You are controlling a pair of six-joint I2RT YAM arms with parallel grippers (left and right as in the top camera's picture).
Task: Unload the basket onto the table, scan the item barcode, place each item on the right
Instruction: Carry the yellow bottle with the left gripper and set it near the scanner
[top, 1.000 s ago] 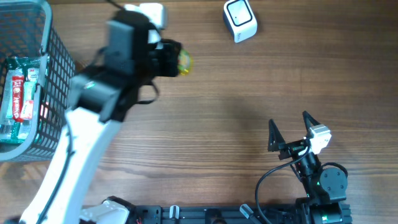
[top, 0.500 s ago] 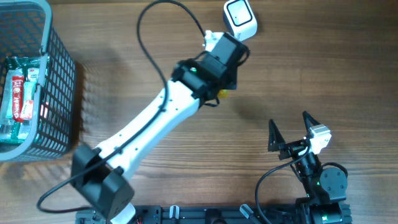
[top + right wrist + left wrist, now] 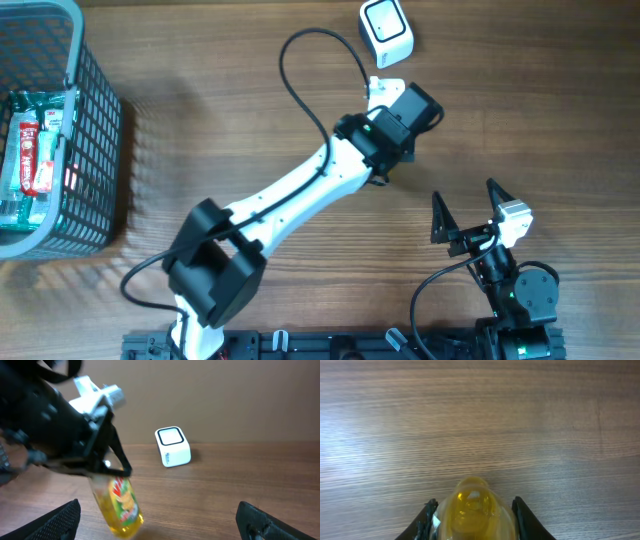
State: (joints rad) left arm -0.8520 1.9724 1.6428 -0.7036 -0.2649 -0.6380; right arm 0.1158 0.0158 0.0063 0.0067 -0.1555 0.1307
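The item is a clear bottle of yellow liquid [image 3: 120, 507] with a green and red label. It hangs tilted, base down, just above the wood. My left gripper [image 3: 474, 505] is shut on the bottle [image 3: 472, 515], a black finger on each side. From overhead, the left gripper [image 3: 400, 122] sits just below the white barcode scanner [image 3: 386, 32] and hides the bottle. The scanner [image 3: 173, 446] stands behind and to the right of the bottle. My right gripper [image 3: 465, 195] stays wide open near the front edge, with nothing between its fingers [image 3: 65, 520].
A grey wire basket [image 3: 95, 120] holding several packets stands at the far left. The left arm's black cable [image 3: 300, 70] loops over the table's middle. The wooden tabletop [image 3: 520, 110] stretches right of the scanner.
The left arm has swung from beside the basket rightwards across the table with the bottle, ending just below the scanner. The right arm has not moved.
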